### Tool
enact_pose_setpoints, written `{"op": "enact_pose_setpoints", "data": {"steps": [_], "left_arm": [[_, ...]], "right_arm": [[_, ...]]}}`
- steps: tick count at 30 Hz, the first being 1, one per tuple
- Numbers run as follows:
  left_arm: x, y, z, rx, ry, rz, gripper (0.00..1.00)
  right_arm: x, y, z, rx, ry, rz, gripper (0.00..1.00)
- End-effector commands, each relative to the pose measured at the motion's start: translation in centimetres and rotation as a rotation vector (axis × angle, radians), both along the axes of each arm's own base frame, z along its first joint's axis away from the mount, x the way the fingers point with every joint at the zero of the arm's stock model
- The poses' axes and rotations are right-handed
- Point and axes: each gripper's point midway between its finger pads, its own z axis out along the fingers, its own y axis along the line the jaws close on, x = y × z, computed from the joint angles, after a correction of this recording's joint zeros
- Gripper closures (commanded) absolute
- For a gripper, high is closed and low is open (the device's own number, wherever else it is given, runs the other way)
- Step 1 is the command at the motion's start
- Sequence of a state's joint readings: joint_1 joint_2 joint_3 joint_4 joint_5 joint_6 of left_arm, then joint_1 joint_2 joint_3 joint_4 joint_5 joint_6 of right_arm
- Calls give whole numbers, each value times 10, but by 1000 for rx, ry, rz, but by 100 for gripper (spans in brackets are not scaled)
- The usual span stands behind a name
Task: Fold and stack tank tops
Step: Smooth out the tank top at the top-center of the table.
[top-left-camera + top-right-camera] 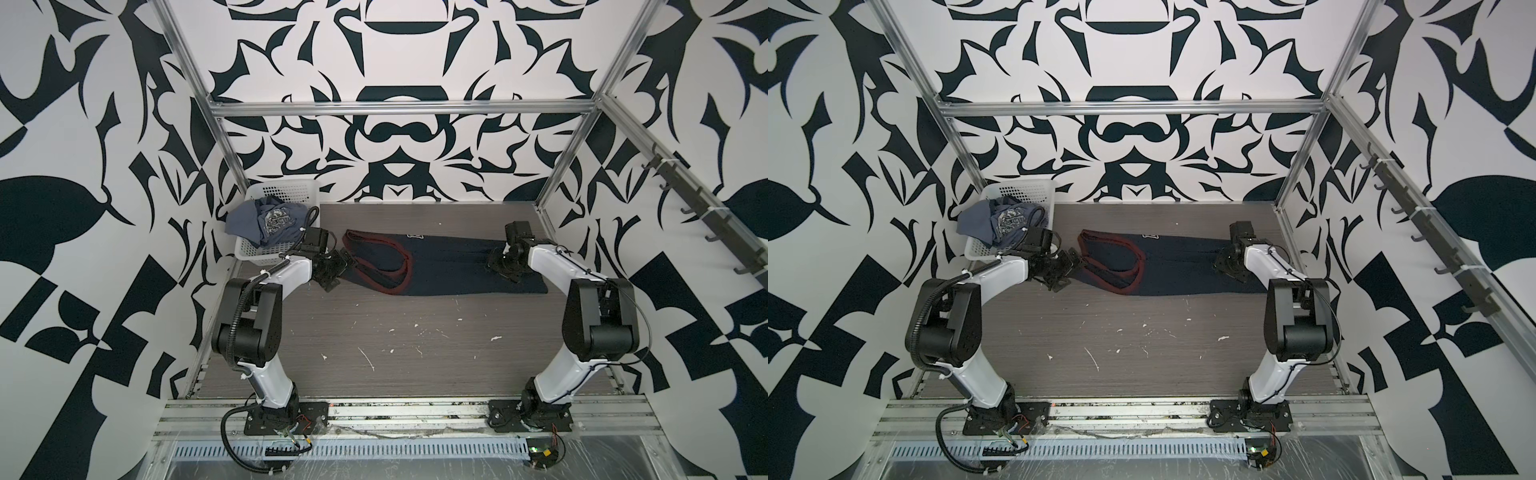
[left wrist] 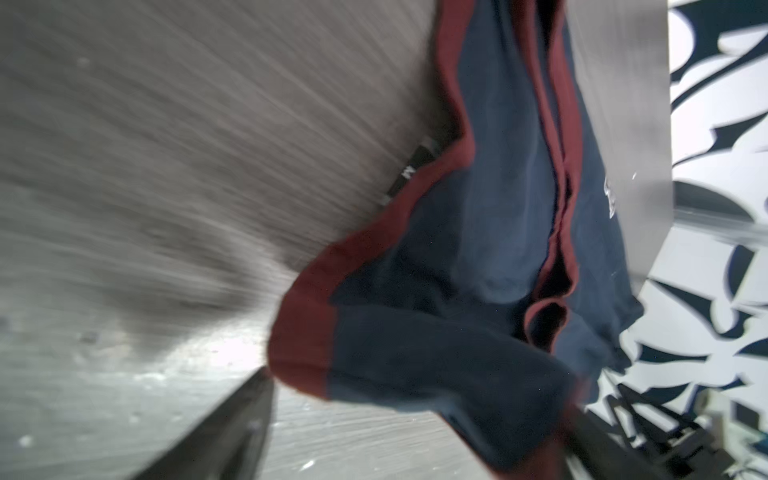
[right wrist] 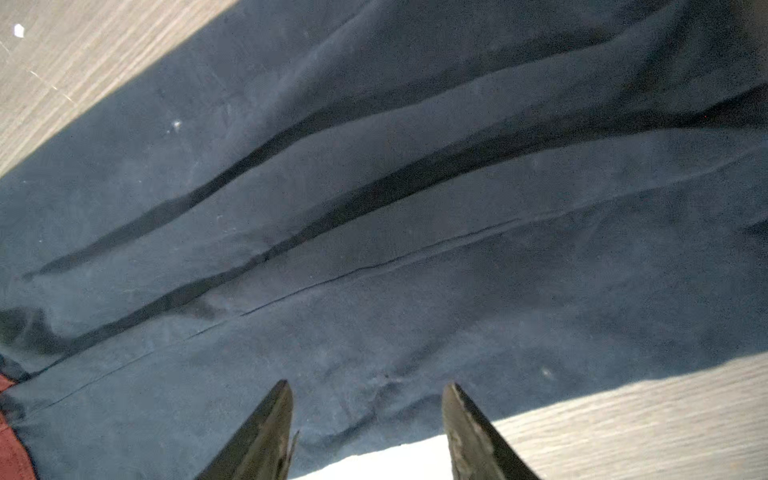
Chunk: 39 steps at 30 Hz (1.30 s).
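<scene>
The main hazard concerns the whole length of the navy tank top (image 1: pixel 449 266), which lies as a long narrow band across the far half of the desk (image 1: pixel 374 332), running from about ten o'clock to three o'clock. If one end is lifted while the other is not pinned, the lengthwise fold would likely slide open or drag askew, and the layers showing as ridges in the right wrist view could spread. A smaller risk is at the maroon-edged straps (image 2: pixel 415 332). They bunch loosely against a single finger, so a close here might catch only one layer, or the cloth might slip off.

The grey-blue tank top (image 1: pixel 270 224) is crumpled in the white basket (image 1: pixel 249 249) at the ten o'clock corner, hanging over its rim, right beside the left gripper.

The left gripper (image 1: pixel 345 270) sits at the strap end, at nine o'clock of the garment, jaws wide, with a clear gap between one finger and the cloth. The right gripper (image 3: pixel 368 384) stands over the hem end at three o'clock, jaws moderately parted and clamping nothing. Its tips are at the cloth surface just inside the edge; whether they press on it I cannot tell.
</scene>
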State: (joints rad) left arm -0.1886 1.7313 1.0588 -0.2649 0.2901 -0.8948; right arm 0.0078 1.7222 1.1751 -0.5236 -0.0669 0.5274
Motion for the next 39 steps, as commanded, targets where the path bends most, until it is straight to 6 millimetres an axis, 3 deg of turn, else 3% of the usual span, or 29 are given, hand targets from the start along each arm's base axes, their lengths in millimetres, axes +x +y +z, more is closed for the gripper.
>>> {"op": "enact_pose_setpoints", "data": {"steps": [1,5,10,15,20,24,28,33,39], "left_arm": [[-4,11,-10,-27,47,80,25],[-10,4,-14,-63,68,60,26],[-22,-22,-10,-24,26,-84,7],[-32,-14,-18,145,60,-128,3],[-30,-1,-6,228,29,-96,0],[-28,1,15,301,-29,-76,9],[-27,-37,30,307,-72,-160,14],[-19,-61,12,247,-48,-176,22],[-2,-70,-5,234,-52,-177,28]], "right_arm": [[-3,2,16,-4,-27,16,38],[-3,2,17,-8,-28,14,38],[-2,1,14,-8,-22,14,38],[-2,3,13,1,-19,18,38],[-2,6,15,-3,-24,24,38],[-3,5,15,-11,-25,25,38],[6,3,19,-25,-40,18,38],[25,8,14,4,-29,28,38],[38,11,2,17,-6,34,39]]}}
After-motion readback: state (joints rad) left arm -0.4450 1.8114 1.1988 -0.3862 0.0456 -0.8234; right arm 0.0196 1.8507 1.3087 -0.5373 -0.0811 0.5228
